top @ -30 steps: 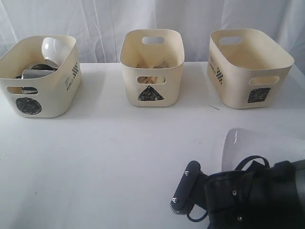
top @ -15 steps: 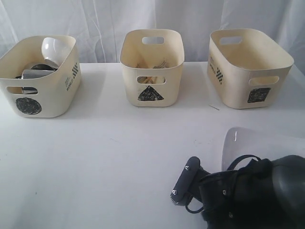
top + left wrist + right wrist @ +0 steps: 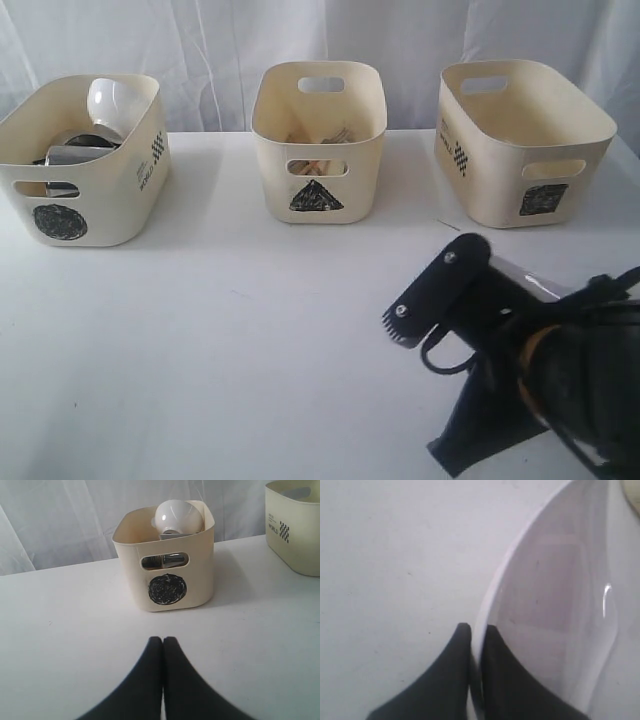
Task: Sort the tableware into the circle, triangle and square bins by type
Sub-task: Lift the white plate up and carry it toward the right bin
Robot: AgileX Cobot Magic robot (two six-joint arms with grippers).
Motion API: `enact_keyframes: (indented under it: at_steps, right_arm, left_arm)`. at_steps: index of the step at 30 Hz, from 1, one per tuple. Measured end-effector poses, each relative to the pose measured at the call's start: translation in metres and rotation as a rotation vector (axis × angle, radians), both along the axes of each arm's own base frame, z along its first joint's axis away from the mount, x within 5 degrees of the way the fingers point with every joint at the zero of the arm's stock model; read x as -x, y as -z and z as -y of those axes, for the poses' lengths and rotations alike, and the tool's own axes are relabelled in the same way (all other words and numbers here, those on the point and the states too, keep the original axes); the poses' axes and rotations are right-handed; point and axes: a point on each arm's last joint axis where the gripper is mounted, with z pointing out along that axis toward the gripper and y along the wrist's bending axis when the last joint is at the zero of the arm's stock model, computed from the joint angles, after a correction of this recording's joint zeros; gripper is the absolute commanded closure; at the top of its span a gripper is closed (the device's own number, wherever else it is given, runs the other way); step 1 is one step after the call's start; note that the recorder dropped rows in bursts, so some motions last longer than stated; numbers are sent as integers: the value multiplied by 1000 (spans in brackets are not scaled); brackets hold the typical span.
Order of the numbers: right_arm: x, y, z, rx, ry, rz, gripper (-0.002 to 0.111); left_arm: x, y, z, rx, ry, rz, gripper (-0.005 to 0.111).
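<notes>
My right gripper [image 3: 477, 630] is shut on the rim of the large white square plate [image 3: 560, 595], one finger on each face of the edge. In the exterior view that gripper [image 3: 478, 262] is raised at the lower right, and only a sliver of the plate [image 3: 525, 278] shows behind the arm. The circle bin [image 3: 85, 160] holds an upturned white bowl [image 3: 112, 100] and steel mugs [image 3: 75, 150]. Cutlery and chopsticks [image 3: 320, 135] stick up inside the triangle bin [image 3: 318, 215]. The square bin [image 3: 520, 140] stands to the right. My left gripper [image 3: 162, 641] is shut on nothing, facing the circle bin [image 3: 167, 587].
All three bins stand in a row along the back of the white table [image 3: 220, 340], in front of a white curtain. The right arm's black body [image 3: 560, 400] fills the lower right corner. Another bin [image 3: 295, 530] edges into the left wrist view.
The right gripper has risen and swung toward the square bin with the plate in it. The plate, earlier lying in plain sight, is now mostly hidden behind the arm.
</notes>
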Motion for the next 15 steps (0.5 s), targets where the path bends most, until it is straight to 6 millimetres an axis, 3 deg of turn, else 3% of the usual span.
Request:
enact_keyframes:
  at_steps: [3, 9, 15]
  right_arm:
    - [16, -28, 19, -83, 55, 53, 108]
    - [39, -61, 44, -250, 75, 147, 108]
    - [46, -86, 66, -202, 81, 287, 108]
  left_arm:
    - [0, 0, 0, 0, 0, 0, 107]
    - [0, 0, 0, 0, 0, 0, 107]
    - [0, 0, 0, 0, 0, 0, 107]
